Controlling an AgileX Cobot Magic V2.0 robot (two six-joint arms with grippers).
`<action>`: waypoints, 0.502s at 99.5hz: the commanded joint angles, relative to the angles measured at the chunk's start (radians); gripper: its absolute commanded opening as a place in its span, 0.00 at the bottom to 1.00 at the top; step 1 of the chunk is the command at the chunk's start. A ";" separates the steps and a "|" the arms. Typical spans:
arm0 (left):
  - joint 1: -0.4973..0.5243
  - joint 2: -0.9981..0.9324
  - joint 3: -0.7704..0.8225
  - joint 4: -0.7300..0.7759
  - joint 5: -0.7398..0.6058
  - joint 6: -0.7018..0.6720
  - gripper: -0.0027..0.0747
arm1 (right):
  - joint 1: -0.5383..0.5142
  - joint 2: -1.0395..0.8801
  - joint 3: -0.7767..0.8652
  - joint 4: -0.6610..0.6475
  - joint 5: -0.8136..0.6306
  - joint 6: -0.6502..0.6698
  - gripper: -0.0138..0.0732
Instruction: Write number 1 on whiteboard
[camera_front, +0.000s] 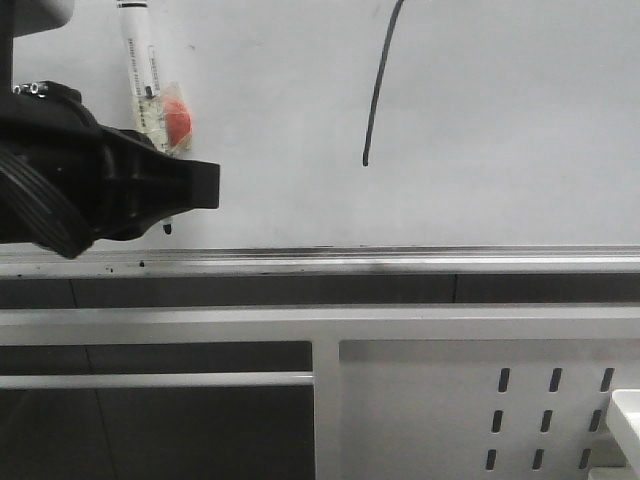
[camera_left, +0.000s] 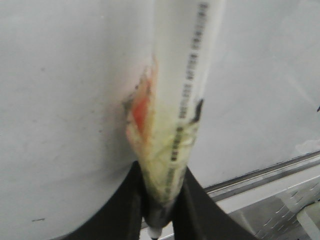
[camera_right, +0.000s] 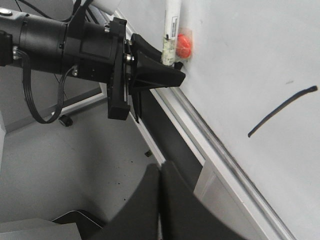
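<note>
Front view: the number 1 (camera_front: 378, 85) runs near-vertical, top leaning right.

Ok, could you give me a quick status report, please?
Left gripper shut on marker. Right gripper shut, empty. Number 1 on whiteboard. Nothing obstructing.

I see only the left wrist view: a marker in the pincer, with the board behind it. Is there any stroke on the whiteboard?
Observer: Yes. The front view shows the number 1, a thin black near-vertical stroke on the whiteboard.
Operator: Is the marker on that stroke?
Observer: No. The left pincer holds the marker clearly apart from it, further left on the board.
Operator: And the other arm?
Observer: The right wrist view shows the right pincer shut and holding nothing.
</note>
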 joint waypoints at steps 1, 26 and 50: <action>0.004 -0.022 -0.030 -0.008 -0.117 -0.012 0.01 | -0.006 -0.017 -0.025 0.028 -0.049 -0.003 0.08; 0.004 -0.022 -0.030 -0.008 -0.101 -0.012 0.01 | -0.006 -0.017 -0.025 0.042 -0.044 -0.003 0.08; 0.004 -0.022 -0.030 0.017 -0.097 -0.012 0.07 | -0.006 -0.017 -0.025 0.042 -0.041 -0.003 0.08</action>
